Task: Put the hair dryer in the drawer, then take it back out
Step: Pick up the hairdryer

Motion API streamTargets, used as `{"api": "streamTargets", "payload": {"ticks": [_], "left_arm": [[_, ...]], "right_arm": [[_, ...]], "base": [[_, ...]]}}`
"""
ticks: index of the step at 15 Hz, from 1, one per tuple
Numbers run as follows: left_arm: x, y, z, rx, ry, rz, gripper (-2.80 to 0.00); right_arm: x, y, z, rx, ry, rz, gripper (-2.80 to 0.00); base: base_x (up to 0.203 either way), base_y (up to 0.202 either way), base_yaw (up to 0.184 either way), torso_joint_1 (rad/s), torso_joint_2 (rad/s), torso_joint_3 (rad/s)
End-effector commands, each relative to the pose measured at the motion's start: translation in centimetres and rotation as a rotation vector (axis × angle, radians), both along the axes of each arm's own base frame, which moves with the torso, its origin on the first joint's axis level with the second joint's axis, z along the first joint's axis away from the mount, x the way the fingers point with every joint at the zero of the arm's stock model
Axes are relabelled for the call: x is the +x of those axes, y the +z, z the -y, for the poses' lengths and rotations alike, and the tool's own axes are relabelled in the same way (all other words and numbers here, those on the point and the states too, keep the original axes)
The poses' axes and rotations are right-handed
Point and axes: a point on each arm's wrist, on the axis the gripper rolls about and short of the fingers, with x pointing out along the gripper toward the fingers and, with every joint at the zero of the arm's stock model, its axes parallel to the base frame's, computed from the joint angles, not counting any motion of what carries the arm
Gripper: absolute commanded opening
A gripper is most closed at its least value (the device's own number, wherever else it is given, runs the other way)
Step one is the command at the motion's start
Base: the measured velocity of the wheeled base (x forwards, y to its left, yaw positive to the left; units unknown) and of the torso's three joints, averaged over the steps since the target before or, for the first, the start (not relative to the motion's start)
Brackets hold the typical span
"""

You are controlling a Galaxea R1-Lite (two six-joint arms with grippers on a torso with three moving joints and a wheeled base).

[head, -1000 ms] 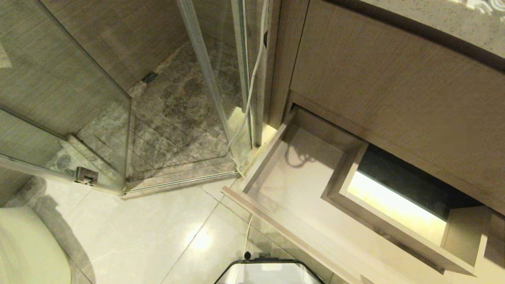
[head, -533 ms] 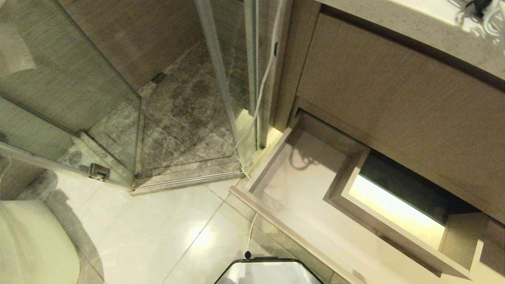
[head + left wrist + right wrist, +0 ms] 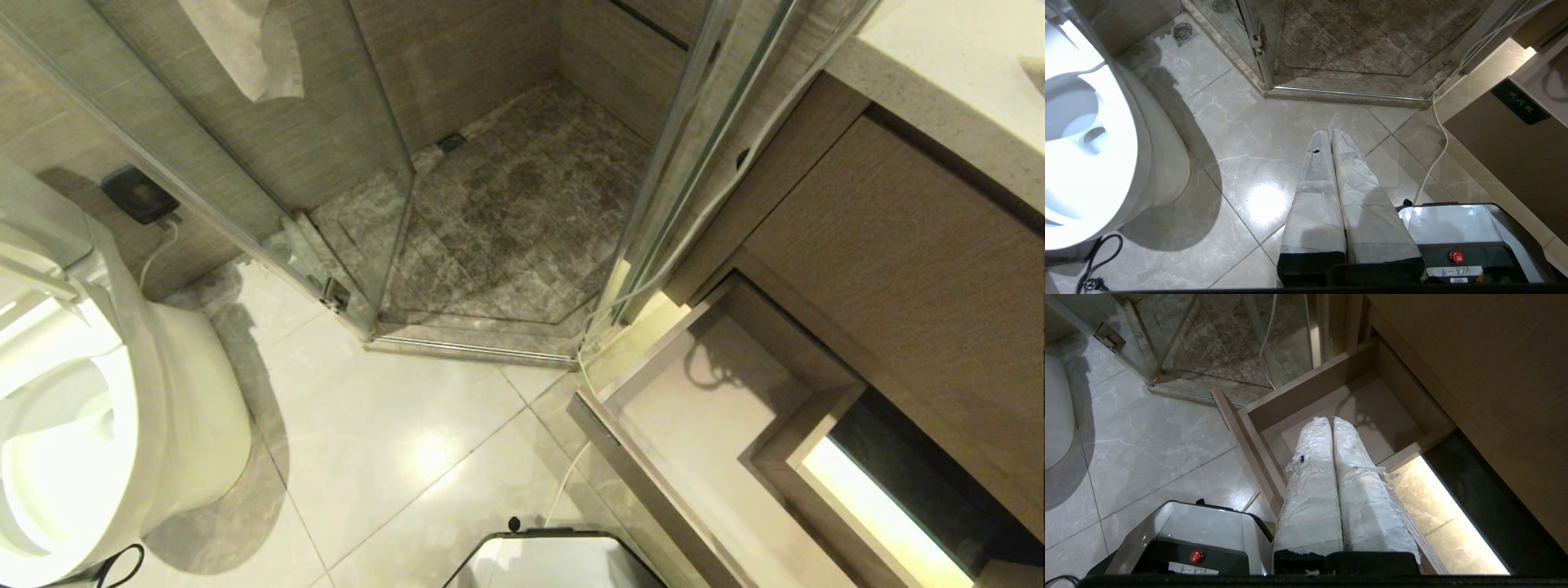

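Since a second ago your head view has swung, sliding the open, empty drawer (image 3: pixel 718 425) to four o'clock; both grippers, left (image 3: pixel 1329 131) and right (image 3: pixel 1329 419), are together holding nothing, hair dryer not visible.

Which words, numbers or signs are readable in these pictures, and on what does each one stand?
"VLA-9", seen upside down: white label on the robot base, below the red button.
In the right wrist view this label is too blurred to read.
Dark plate on the drawer front: pale characters, too small to read.
No other text shows.
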Motion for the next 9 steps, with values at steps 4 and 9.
{"api": "streamTargets", "payload": {"ticks": [4,9], "left_arm": [[0.01,-0.04,0.00,0.000,0.000,-0.002,-2.80],[0.00,0.00,0.00,0.000,0.000,0.000,-2.80]], "right_arm": [[0.03,-1.19,-0.01,0.001,0.001,-0.001,-2.80],[0.03,-1.14,0.00,0.008,0.001,0.003,-2.80]], "base": [[0.000,0.000,0.000,0.011,-0.02,-0.009],[0.000,0.000,0.000,0.000,0.00,0.000]]}}
